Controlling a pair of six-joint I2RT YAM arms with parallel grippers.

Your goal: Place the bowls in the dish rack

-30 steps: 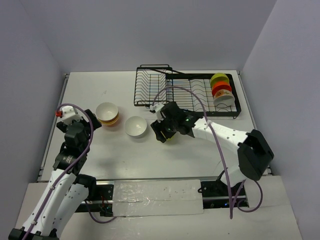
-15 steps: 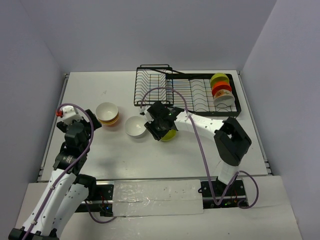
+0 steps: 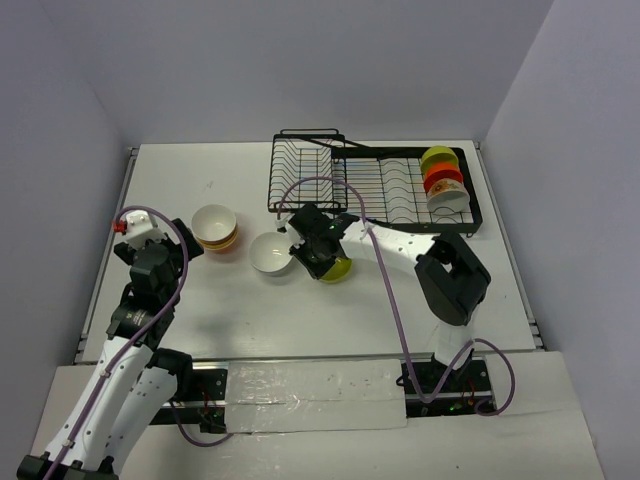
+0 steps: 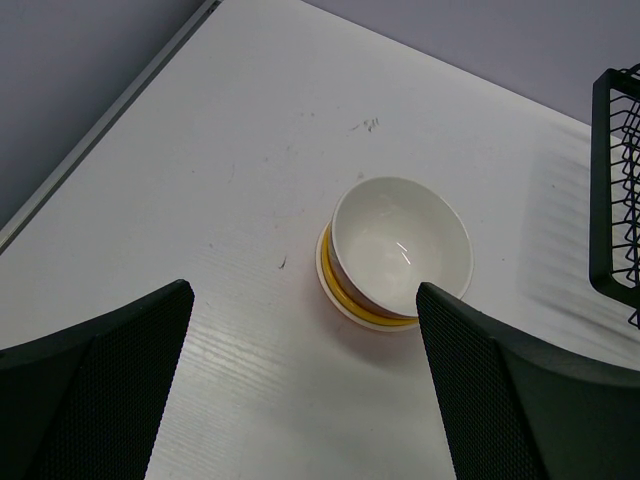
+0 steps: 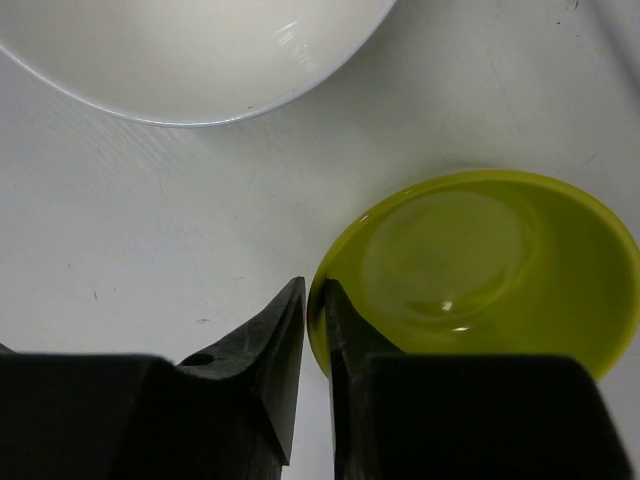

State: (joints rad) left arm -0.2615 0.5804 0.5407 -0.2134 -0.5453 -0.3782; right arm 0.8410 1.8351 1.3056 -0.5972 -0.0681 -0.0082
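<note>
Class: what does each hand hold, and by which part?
Right hand pinches the green bowl by its rim, one finger inside, one outside; left hand is open, holding nothing.

We see the dish rack (image 3: 372, 186) at the back of the table (image 3: 230, 310), right of centre. A row of bowls (image 3: 443, 180) stands on edge in its right end. In front of the rack's left end, the nearest loose bowl (image 3: 341, 269) sits on the table. The right gripper (image 3: 318, 262) pinches its left rim, one finger inside and one outside. Just to its left, not touching, sits the middle bowl (image 3: 271, 253). Further left and slightly farther back stands a stack of bowls (image 3: 215, 226), with the left gripper (image 4: 303, 290) to its left, apart from it.
</note>
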